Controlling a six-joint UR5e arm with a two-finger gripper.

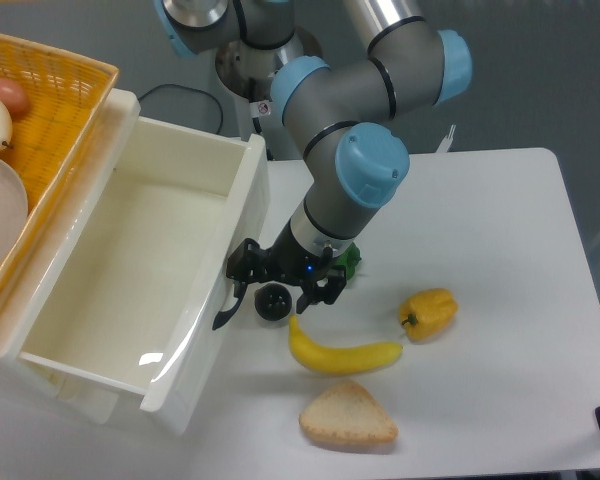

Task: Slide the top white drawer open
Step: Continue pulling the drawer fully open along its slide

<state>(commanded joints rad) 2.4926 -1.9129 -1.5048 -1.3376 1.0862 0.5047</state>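
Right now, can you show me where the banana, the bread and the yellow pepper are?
banana point(343, 354), fixed camera view, middle of its curved body.
bread point(347, 415), fixed camera view, centre of the slice.
yellow pepper point(429, 311), fixed camera view, middle of its side.

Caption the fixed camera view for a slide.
Claw at the black handle of the top white drawer, pulled well open, beside a banana.
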